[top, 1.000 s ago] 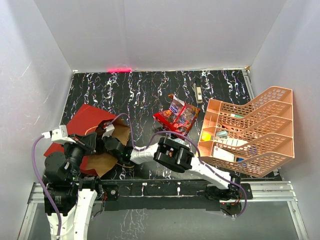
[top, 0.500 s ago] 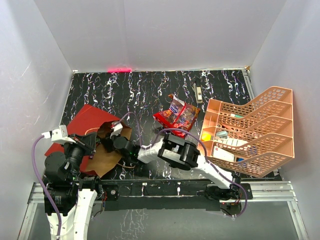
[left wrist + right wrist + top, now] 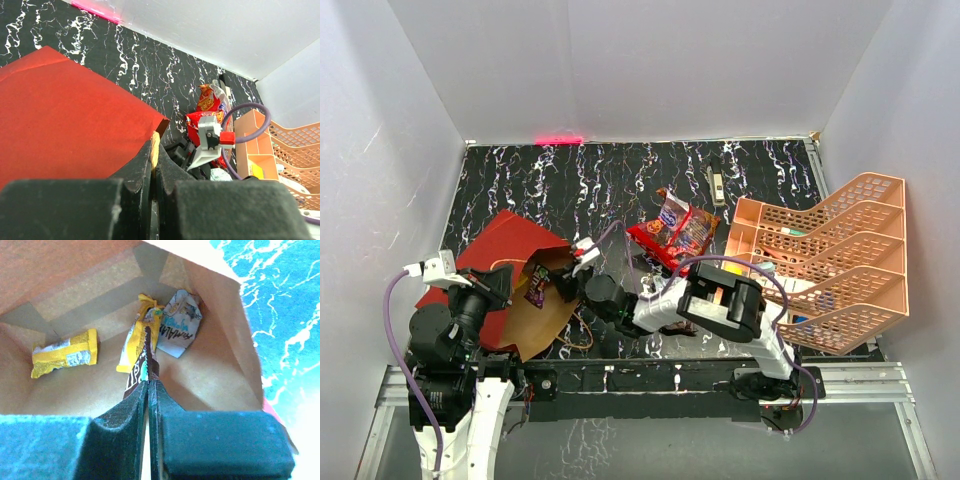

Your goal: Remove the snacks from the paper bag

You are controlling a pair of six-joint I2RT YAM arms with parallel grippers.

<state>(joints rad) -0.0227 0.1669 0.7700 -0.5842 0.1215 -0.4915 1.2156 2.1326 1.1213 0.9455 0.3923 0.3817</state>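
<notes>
— Where do we have the brown wrapper?
— Pinched in our right gripper, inside the paper bag; yellow packets lie deeper in.
— And our left gripper?
— Clamped on the bag's rope handle. Red chip bags lie out on the table.

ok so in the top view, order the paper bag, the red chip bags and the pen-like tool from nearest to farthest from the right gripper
From the right gripper:
1. paper bag, on the left side of the table; the jaws reach into its open mouth.
2. red chip bags, mid-table, farther back.
3. pen-like tool, farthest, toward the back wall.
</notes>
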